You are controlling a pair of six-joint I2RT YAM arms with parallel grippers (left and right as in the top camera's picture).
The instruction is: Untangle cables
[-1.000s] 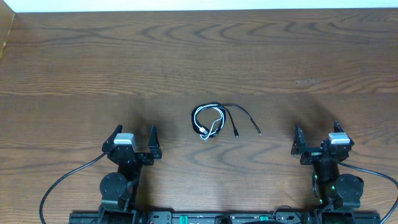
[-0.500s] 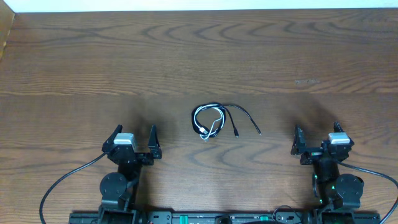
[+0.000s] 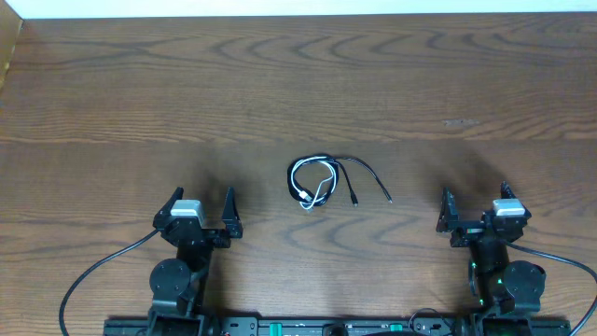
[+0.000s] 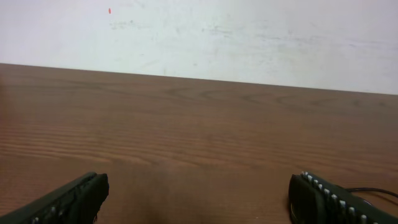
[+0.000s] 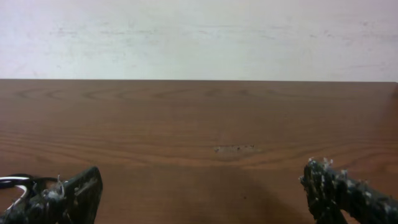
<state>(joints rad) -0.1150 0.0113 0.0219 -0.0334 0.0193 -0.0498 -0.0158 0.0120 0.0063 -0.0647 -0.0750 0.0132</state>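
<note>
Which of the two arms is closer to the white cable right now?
Left. The white cable lies ahead of the left gripper and to its right. The right gripper sits farther away, with the cable ahead of it and to its left. Both have their jaws open.

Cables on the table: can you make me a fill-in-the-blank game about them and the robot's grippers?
1. The cables lie tangled on the table, ____ the two grippers.
2. The left gripper and right gripper both have jaws ____.
3. One is a white cable; the others' colour is ____.
Missing words: between, open, black.
</note>
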